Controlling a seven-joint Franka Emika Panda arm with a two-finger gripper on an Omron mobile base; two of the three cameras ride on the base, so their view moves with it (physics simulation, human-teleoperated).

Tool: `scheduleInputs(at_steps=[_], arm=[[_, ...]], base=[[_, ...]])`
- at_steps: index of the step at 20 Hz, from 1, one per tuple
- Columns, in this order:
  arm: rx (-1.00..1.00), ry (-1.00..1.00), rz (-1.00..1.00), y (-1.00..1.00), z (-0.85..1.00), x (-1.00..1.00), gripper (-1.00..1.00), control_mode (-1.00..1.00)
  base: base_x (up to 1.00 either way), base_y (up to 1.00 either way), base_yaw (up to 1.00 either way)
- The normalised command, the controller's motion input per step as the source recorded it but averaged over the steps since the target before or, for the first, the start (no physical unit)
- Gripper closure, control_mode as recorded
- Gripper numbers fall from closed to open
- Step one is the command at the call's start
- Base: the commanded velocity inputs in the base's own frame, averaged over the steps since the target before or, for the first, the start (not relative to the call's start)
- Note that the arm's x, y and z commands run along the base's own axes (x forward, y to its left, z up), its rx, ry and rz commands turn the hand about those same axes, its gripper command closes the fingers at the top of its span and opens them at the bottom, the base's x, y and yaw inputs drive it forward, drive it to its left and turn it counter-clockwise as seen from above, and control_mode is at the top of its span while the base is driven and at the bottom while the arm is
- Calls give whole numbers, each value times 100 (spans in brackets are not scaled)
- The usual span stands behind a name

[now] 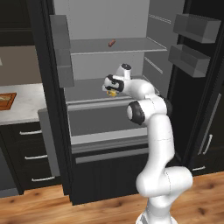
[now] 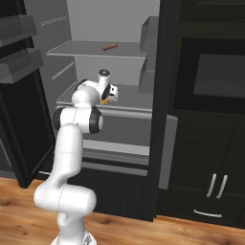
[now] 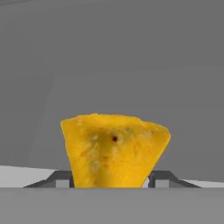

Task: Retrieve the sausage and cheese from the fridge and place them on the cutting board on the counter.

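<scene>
Your cheese (image 3: 114,151), a bright yellow wedge, sits between the two dark fingertips (image 3: 158,178) of the pincer (image 1: 112,92), which is closed on it. You will find the pincer inside the open fridge (image 1: 109,26), over the middle shelf near its front edge. The sausage (image 1: 112,43) lies on the upper shelf, well back from the front edge and well apart from the pincer. The cutting board (image 1: 6,100) rests on the surface (image 1: 26,105) left of the fridge, at the surface's far left end.
</scene>
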Motion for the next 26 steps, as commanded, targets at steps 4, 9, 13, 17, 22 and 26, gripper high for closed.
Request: scheduleInputs(at_steps=[4,9,13,17,22,26], arm=[[5,-1,0,-8,2,-80,100,-100],[6,-8,0,-3,0,-92,100,-100],[7,-14,0,0,12,-93,100,-100],[0,-16,5,0,24,-92,100,-100],[0,-4,7,0,38,-83,100,-100],[-3,2,6,0,48,-66,100,-100]], base=[[0,0,0],[0,0,0],[0,0,0],[0,0,0],[0,0,0],[0,0,0]])
